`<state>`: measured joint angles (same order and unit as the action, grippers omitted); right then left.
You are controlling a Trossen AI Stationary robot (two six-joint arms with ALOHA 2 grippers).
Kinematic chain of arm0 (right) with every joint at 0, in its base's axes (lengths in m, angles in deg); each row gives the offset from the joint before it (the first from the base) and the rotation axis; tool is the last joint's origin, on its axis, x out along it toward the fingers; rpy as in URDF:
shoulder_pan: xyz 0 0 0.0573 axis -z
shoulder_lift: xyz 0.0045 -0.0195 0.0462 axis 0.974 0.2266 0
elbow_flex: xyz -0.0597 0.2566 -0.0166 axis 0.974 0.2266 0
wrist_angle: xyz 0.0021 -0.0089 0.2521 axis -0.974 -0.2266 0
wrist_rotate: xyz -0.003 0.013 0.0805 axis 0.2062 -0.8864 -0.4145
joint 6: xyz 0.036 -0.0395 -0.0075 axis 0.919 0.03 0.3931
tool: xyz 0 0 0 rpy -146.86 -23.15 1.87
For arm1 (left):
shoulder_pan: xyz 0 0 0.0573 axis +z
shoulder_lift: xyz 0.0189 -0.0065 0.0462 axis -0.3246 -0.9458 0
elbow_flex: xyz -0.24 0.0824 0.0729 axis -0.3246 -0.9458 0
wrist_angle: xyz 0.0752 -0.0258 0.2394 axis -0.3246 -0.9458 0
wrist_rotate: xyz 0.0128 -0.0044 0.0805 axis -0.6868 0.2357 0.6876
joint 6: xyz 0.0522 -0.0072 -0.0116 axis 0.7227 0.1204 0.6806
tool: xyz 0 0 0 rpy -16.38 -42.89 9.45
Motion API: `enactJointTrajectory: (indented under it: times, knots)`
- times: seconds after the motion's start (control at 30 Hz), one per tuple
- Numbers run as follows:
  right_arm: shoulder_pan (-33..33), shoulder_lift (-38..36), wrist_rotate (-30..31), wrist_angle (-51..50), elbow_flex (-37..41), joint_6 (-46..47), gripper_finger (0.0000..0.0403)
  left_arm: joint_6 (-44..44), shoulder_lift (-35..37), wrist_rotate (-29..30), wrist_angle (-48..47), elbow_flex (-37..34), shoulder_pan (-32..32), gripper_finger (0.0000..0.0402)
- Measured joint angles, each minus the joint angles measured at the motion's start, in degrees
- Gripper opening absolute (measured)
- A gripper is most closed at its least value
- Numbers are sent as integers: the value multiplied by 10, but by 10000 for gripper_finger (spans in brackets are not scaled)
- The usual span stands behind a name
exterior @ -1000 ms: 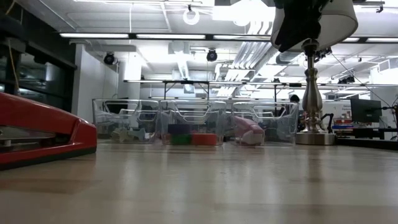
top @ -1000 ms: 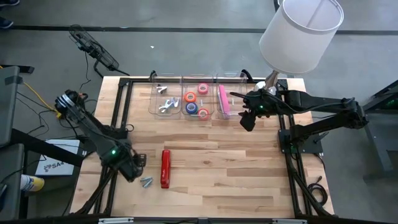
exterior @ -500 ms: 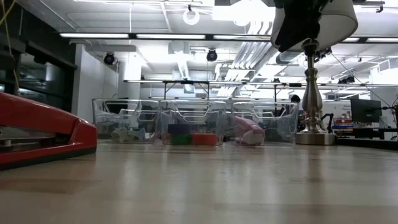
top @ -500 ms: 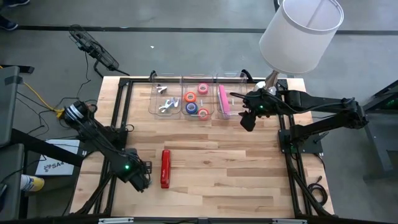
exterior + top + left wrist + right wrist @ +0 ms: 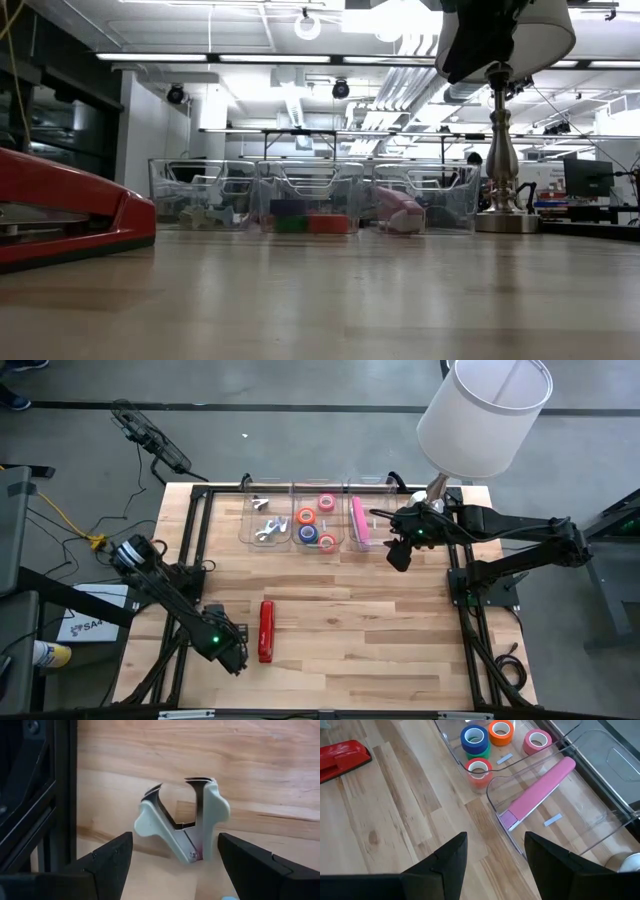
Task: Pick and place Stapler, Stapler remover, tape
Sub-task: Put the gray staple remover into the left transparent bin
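Note:
A pale grey staple remover (image 5: 182, 822) lies on the wooden table with its claws open. My left gripper (image 5: 175, 865) stands open over it, pointing down, one finger on either side and clear of it. In the high view this gripper (image 5: 235, 655) hides the remover. A red stapler (image 5: 266, 630) lies flat just to its right. Several coloured tape rolls (image 5: 485, 742) sit in the middle clear bin (image 5: 316, 520). A pink stapler (image 5: 540, 787) lies in the right bin (image 5: 358, 522). My right gripper (image 5: 398, 555) hangs open, high beside that bin.
A third clear bin (image 5: 262, 520) at the far left of the row holds silvery staple removers. A lamp with a white shade (image 5: 485, 415) stands at the far right corner. A black frame rail (image 5: 60, 795) runs close beside my left gripper.
My left gripper has come down and moved toward the table's near edge and a little right, ending over the staple remover, which it now covers in the high view. Its fingers have stayed open. The red stapler and my right arm have kept still.

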<state>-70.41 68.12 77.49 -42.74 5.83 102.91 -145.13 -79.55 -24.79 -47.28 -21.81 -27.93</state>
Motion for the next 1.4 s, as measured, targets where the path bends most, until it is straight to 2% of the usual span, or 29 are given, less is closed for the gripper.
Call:
enactJointTrajectory:
  times: [0.2,0.47,0.77,1.17,1.4]
  knots:
    - [0,0,0,0,0,0,188,3,-6,9,-2,1,18,292]
    - [0,0,0,0,0,0,188,15,-8,52,-16,-1,58,292]
    - [0,0,0,0,0,0,188,21,-9,67,-16,-2,60,289]
    - [0,0,0,0,0,0,188,66,-9,63,-8,-2,60,199]
    - [0,0,0,0,0,0,188,78,-9,62,-5,-2,60,165]
